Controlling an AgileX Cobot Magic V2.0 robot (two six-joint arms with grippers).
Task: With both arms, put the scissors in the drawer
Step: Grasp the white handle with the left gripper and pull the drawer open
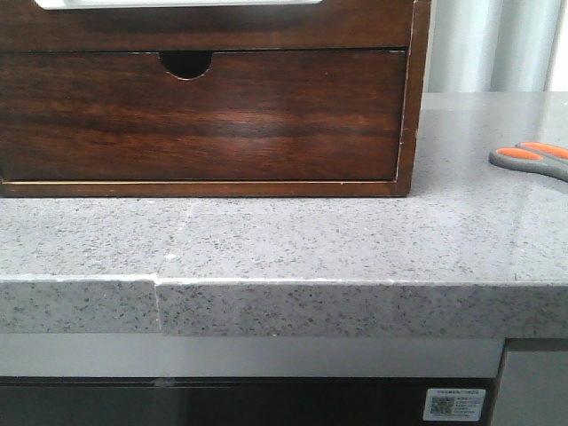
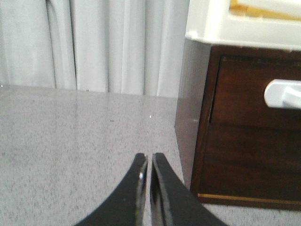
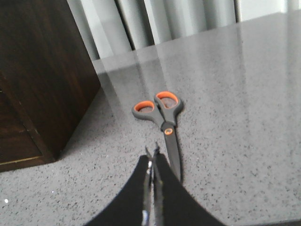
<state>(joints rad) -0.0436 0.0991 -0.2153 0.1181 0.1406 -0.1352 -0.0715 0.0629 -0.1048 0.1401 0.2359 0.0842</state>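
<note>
On speckled grey stone counter (image 1: 311, 248), scissors (image 3: 162, 123) lie flat; both hands (image 2: 149, 176) (image 3: 153, 176) pressed together, curtains (image 2: 94, 44) behind.

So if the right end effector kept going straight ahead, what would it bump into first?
Most likely the scissors. The shut right end effector points along them, with its tips just short of the pivot. They lie flat on the countertop, so it might pass just above them; the height is hard to judge.

Left hand (image 2: 149, 162) and right hand (image 3: 153, 157) both closed, empty.

scissors (image 1: 531, 158) (blades beyond frame edge)
</note>
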